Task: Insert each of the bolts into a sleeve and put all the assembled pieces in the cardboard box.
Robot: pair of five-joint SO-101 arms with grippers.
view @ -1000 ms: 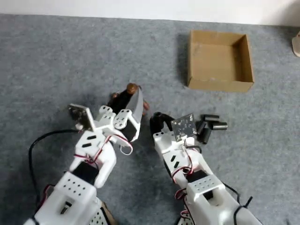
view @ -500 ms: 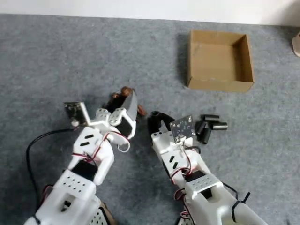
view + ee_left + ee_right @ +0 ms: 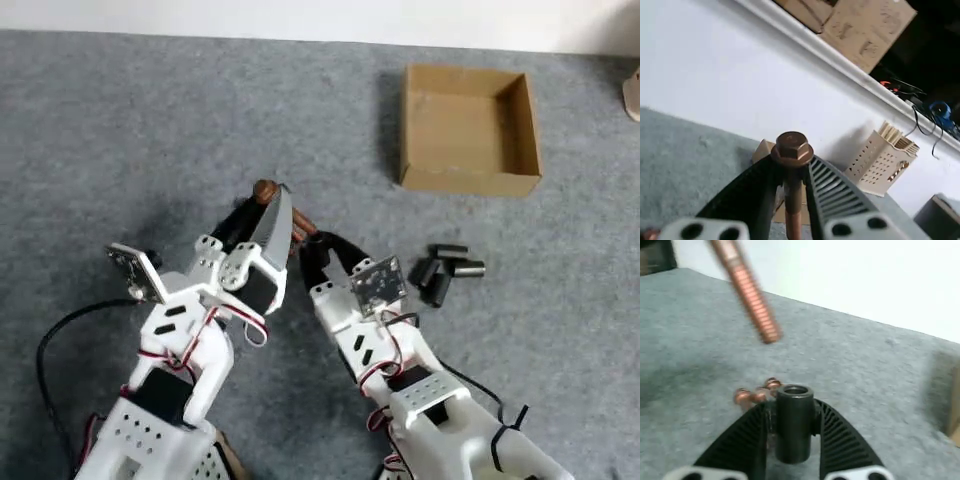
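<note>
Now your 2 hands have drawn together over the grey felt-covered desk [image 3: 120,130]. Over the last second the left hand [image 3: 268,208] dipped, then rose and moved slightly away from its partner, while the right hand [image 3: 322,250] slid over to meet it; in the high view they now sit just beside each other.

Your left hand is clamped tight on the copper-coloured hex-head bolt [image 3: 794,150], gripping the shank just under the head. Your right hand is closed around the short black cylindrical sleeve [image 3: 794,422], which stands upright with its open bore facing up.

In the right wrist view the bolt's threaded tip hangs tilted, above the sleeve's mouth and off to one side, well short of entering. So the pieces are presented to each other, but not yet lined up. You likely need to straighten the bolt and centre its tip over the bore before pushing it in.

More loose black sleeves [image 3: 445,268] lie near the right arm, and spare copper bolts [image 3: 757,392] rest on the desk beyond the held sleeve. The open cardboard box [image 3: 465,180] waits well apart, at the far side.
</note>
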